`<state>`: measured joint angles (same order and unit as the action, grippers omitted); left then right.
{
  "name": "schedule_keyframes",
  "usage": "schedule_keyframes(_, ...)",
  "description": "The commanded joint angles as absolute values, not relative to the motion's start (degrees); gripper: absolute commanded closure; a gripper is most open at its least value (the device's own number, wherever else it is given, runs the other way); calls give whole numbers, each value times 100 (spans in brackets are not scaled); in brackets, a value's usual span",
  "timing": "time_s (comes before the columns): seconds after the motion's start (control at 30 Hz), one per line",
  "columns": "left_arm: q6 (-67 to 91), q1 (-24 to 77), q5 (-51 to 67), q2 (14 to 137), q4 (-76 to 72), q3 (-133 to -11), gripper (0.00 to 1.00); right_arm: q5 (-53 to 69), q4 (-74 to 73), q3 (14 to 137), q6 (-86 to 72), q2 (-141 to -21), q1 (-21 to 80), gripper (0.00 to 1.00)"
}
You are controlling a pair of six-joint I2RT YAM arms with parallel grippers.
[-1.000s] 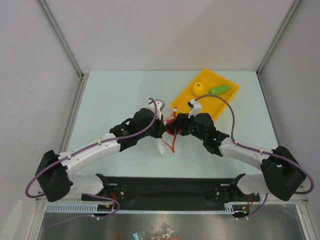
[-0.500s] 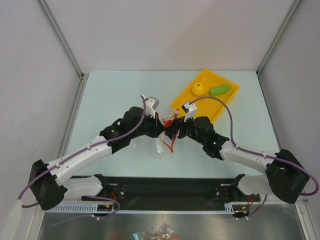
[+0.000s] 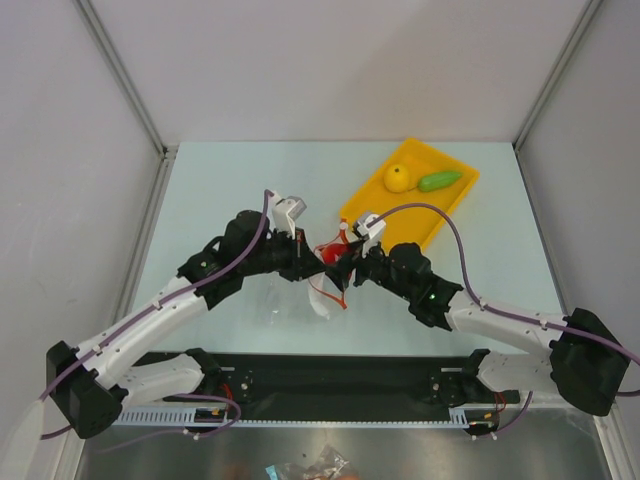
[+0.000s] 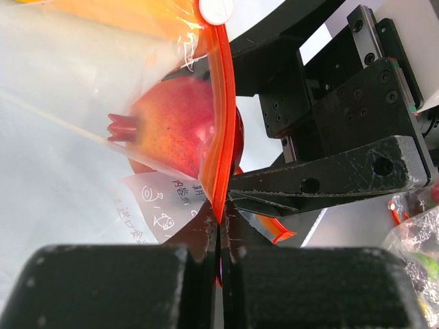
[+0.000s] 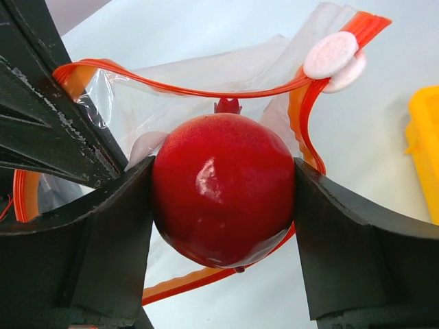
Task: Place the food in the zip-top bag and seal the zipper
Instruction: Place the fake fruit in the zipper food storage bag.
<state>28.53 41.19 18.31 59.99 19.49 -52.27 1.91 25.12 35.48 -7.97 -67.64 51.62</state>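
Tabletop (image 3: 220, 180): pale mint-green surface between grey-white walls, with both arms reaching to its middle.
Food in hand: round glossy red toy fruit (image 5: 223, 185) with a small spiky crown on top, its skin shading to orange-yellow on one side in the left wrist view.
Fruit position: mid-tabletop at the bag's mouth. The left wrist view shows most of it behind the clear film.
Right end effector (image 5: 223, 205): jaws spread wide and pressed on the red fruit's two sides, holding it.
Bag: small clear plastic zip-top bag (image 3: 322, 295), crinkled, with printed characters and little drawings on the film. It hangs between the two end effectors.
Zipper: thin red-orange plastic zipper strip (image 5: 171, 89) along the mouth, its two lips parted into a loop, with a white round slider (image 5: 331, 55) at one end.
Left end effector (image 4: 219, 233): fingers fully together, pinching the zipper strip.
Tray: yellow rectangular plastic tray (image 3: 425, 210) at the far right, set at a slant.
Other food: round yellow toy lemon (image 3: 397, 177) and elongated green toy vegetable (image 3: 440, 180) in the tray's far end, the lemon just left of the vegetable.
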Motion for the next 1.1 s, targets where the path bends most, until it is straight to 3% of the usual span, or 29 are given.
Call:
schedule_keyframes(0.0,2980,4043,2066,6064,1151,-5537,100,757,2646,3875,-712,-6741,5502,45)
schedule_keyframes(0.17,2918,4043,1758,6047,1046,-5511,100,272,2022,4297,-984,-7179,5502,52)
schedule_keyframes(0.43,2857,4043,1723,6187,1143,-5713,100,430,1741,4728,-1379,-7910,5414,54)
schedule_keyframes(0.7,2716,4043,1302,6179,643,-5274,100,2152,2575,4394,-2303,-7682,4773,47)
schedule_keyframes(0.87,2505,4043,985,6380,299,-5159,100,2513,1802,4895,-2083,-7910,4825,46)
schedule_keyframes(0.93,2435,4043,923,6468,308,-5177,100,2662,1837,4913,-2065,-7963,4816,42)
schedule_keyframes(1.07,2373,4043,791,6443,255,-5080,100,2409,1653,4887,-1802,-7744,4878,14)
